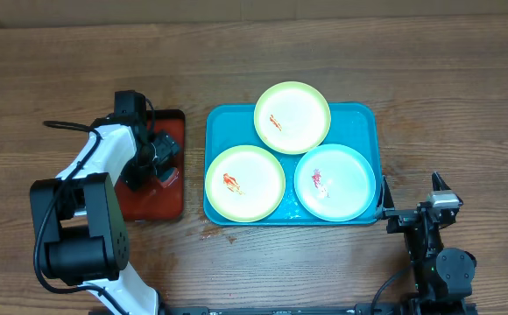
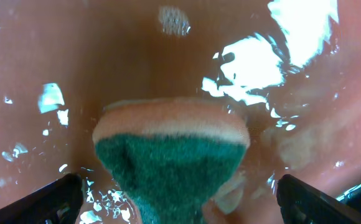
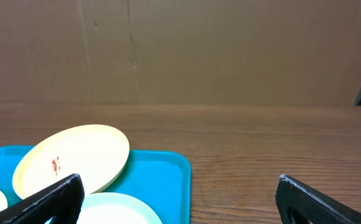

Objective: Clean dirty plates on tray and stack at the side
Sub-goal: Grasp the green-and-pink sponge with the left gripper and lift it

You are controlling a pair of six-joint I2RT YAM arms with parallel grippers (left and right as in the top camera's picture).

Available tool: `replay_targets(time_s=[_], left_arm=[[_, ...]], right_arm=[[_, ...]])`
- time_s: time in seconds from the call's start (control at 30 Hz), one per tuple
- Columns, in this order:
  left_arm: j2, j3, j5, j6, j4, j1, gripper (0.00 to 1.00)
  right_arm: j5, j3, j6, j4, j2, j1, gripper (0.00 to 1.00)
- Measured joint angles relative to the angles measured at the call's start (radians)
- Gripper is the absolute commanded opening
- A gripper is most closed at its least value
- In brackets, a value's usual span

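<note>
Three plates lie on the turquoise tray [image 1: 356,118]: a yellow-green rimmed one [image 1: 292,117] at the back, another [image 1: 244,183] at front left, and a pale mint one [image 1: 335,182] at front right. Each has a red-orange smear. My left gripper [image 1: 155,159] is over the dark red tray [image 1: 155,203]. In the left wrist view it is open [image 2: 179,200] around a green-and-tan sponge [image 2: 171,155] on the wet tray floor. My right gripper [image 1: 412,199] is open and empty by the turquoise tray's right front corner. Its wrist view shows the back plate [image 3: 71,158] and the tray's corner [image 3: 168,171].
The dark red tray [image 2: 137,56] holds water with bright glints. Bare wooden table [image 1: 429,79] lies behind and to the right of the turquoise tray. A cardboard wall [image 3: 180,50] stands behind the table.
</note>
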Motion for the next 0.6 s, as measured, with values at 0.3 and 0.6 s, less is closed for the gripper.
replay_targets(time_s=[0.3,0.6], left_arm=[[0.000,0.000,0.025,0.008,-0.018,0.000,0.22],[0.001,0.007,0.014,0.014,-0.041,0.000,0.04]], right_arm=[[0.000,0.000,0.000,0.000,0.000,0.000,1.00],[0.000,0.000,0.000,0.000,0.000,0.000,1.00]])
